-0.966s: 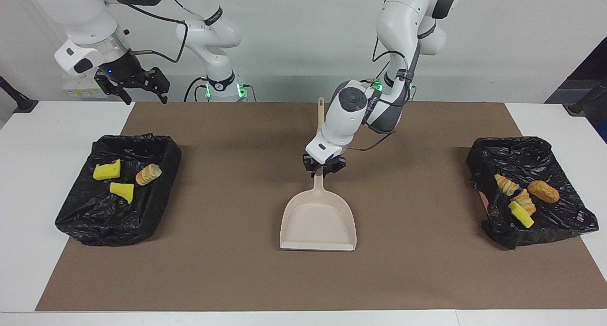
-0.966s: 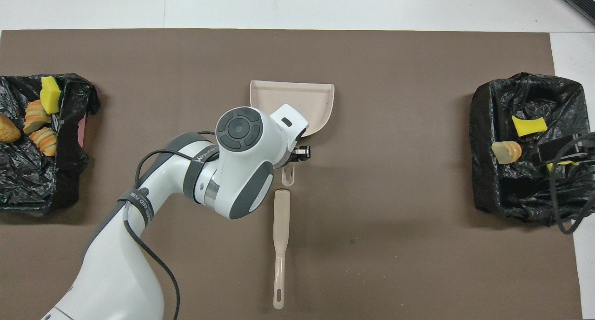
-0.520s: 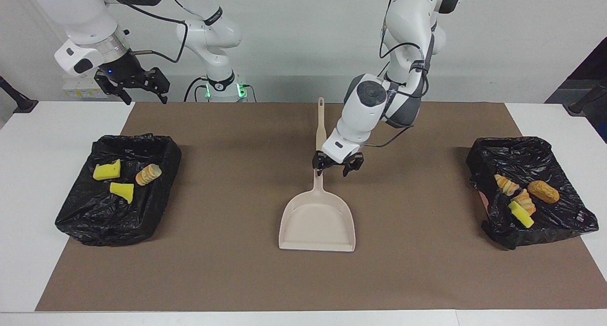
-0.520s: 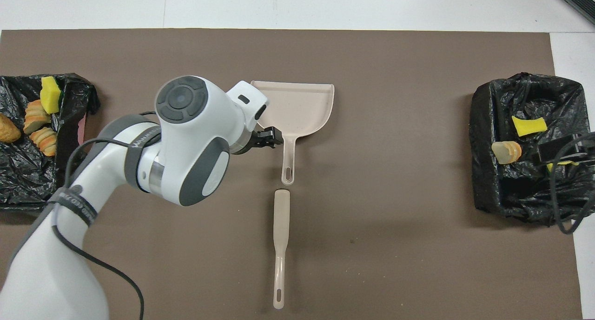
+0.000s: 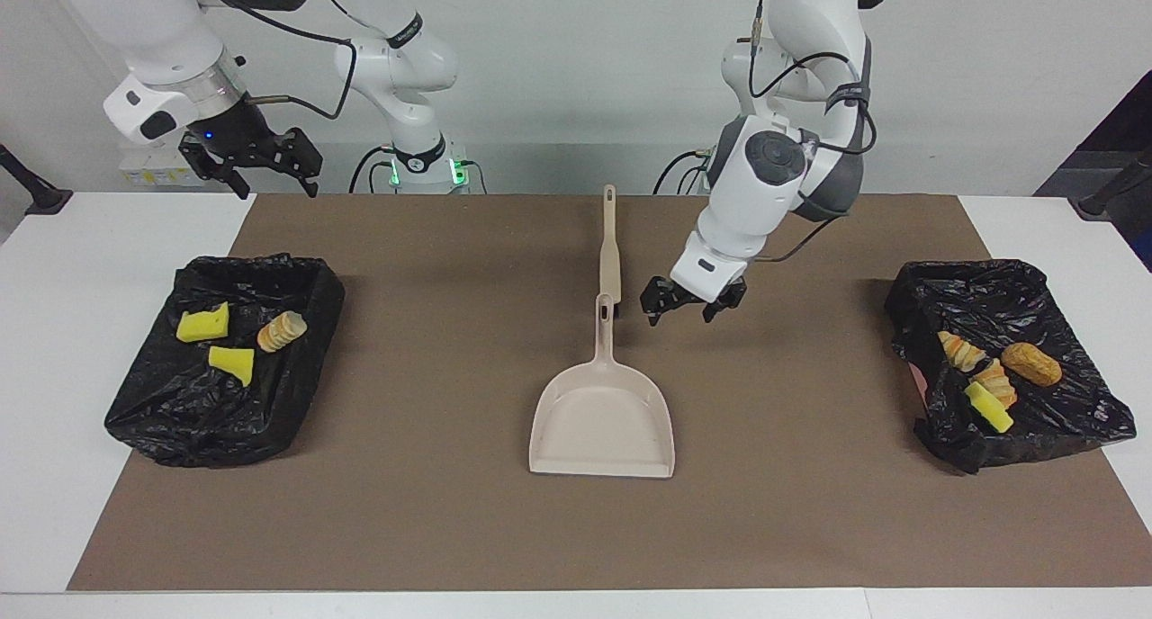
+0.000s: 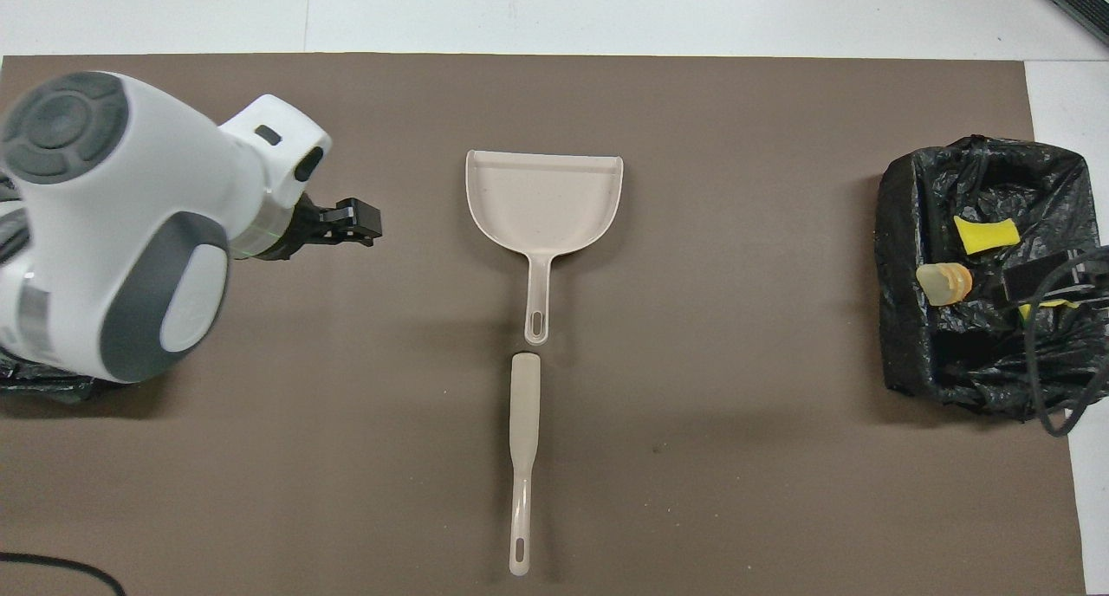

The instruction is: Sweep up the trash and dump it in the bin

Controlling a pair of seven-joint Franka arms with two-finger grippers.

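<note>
Mat (image 5: 450,529): brown, covering most of the table
Bins: one black-lined bin (image 5: 144,412) at the right arm's end held three scraps (image 5: 202,322), the other bin (image 5: 1080,412) at the left arm's end held four scraps (image 5: 1030,363), the roll among them
Dustpan (image 5: 603,417): flat mid-mat, long axis running toward the robots, mouth pointing away from them
Brush (image 5: 609,250): in line with the dustpan handle, nearer the robots
Left gripper (image 5: 689,304): fingers apart, empty, over bare mat beside the dustpan handle; a second earlier it was clamped on that handle
Right gripper (image 5: 252,165): fingers apart, waiting above the bin with three scraps, unmoved
</note>
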